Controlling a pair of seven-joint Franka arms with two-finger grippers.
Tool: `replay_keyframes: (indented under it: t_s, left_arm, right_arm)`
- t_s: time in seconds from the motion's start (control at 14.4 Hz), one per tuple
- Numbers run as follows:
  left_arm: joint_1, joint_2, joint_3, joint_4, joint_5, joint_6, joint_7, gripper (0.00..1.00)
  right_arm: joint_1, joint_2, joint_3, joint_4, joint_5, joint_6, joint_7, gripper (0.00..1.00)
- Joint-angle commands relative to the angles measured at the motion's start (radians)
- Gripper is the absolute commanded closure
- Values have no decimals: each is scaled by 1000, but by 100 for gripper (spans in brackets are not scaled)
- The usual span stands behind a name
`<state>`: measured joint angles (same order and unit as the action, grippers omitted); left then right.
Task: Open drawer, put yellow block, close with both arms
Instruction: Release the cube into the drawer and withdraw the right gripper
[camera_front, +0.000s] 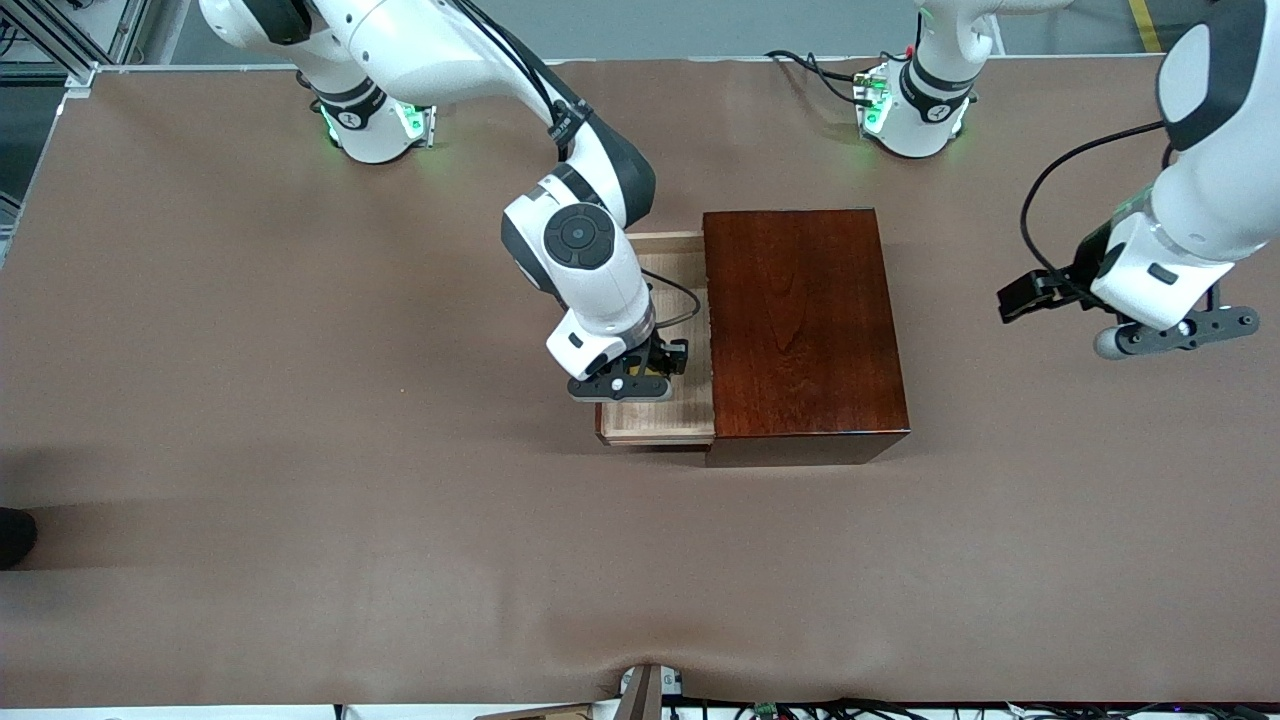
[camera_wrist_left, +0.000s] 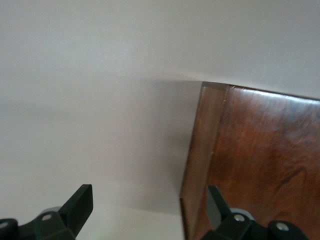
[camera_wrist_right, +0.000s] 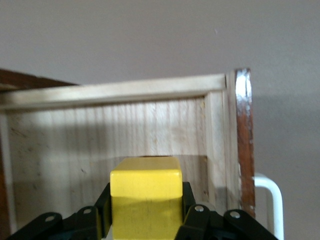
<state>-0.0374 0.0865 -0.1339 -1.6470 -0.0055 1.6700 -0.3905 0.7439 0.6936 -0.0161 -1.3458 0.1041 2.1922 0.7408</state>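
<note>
While the glossy, dark reddish-brown box (camera_front: 805, 325) sits as a squared block on the matte brown table cover (camera_front: 250, 420), its drawer (camera_front: 660, 420) stands pulled out toward the right arm's end of the table, a shallow tray of pale, straight-grained wood with thin plank walls. In the right wrist view a dark lacquered front panel edges the tray, and a white rounded bar handle (camera_wrist_right: 270, 200) curves off it, only partly in frame. The right gripper (camera_front: 640, 378) hangs over the open drawer with its black fingers clamped on the yellow block (camera_wrist_right: 146, 200), a bright, smooth cube with crisp edges that fills the gap between the pads; the lower part of the cube is cut off by the frame, and from the front camera only a sliver of yellow shows under the wrist. Whether the block touches the drawer floor cannot be told. The left gripper (camera_front: 1125, 315) moves through the air over bare table at the left arm's end, just beside the box, fingers spread wide apart and holding nothing.
</note>
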Motion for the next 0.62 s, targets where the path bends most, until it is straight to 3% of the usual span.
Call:
replay_keyframes:
  t_s: [0.0,0.07,0.14,0.21,0.42,0.55]
  left_arm:
    - [-59,29,-4,30,-18,-4,-169,0]
    - [-85,35,-4,30,-15,-4,-238,0]
    - [-102,38,-4,30,-11,-3,-296,0]
    - [-120,47,-4,30,-14,-1,-348,0]
    - [-150,67,-6,48,-18,10,-474,0]
    - [-154,96,-18,84,-19,20,-572,0]
  right_arm:
    - [9,-3,-2,8,14,-46,11,100]
    - [8,-3,-2,8,16,-46,12,100]
    - [9,-3,-2,10,17,-45,15,69]
    - [9,0,-2,14,22,-40,23,1]
    - [5,-12,-2,19,22,-48,23,0]
    - [-21,-84,-4,19,26,-109,17,0]
